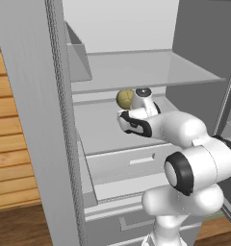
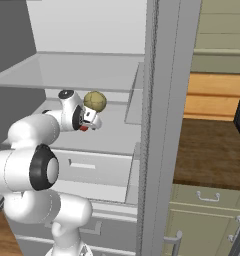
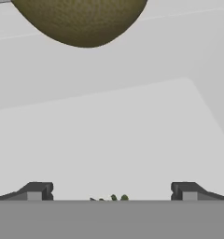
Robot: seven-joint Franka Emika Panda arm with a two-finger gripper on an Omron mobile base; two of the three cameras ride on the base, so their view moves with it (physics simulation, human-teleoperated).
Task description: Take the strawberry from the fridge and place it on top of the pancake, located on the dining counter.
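The fridge (image 1: 112, 137) stands open with my arm reaching onto its middle white shelf (image 2: 109, 137). The strawberry shows as a small red spot (image 2: 84, 128) just under the hand, and its green leaf tips (image 3: 111, 198) peek up between the fingertips. My gripper (image 3: 112, 190) hangs over it, open, with both dark tips (image 3: 39, 189) wide apart and nothing clamped; it also shows in both base views (image 1: 123, 120) (image 2: 87, 125). The pancake and the dining counter are out of view.
A larger yellow-green round fruit (image 1: 125, 98) (image 2: 95, 101) (image 3: 81, 21) sits on the same shelf just behind the hand. A glass shelf (image 1: 146, 69) lies above, drawers (image 1: 132, 166) below. The fridge doors (image 1: 33, 105) (image 2: 164, 125) flank the arm. A brown worktop (image 2: 212, 150) lies to the right.
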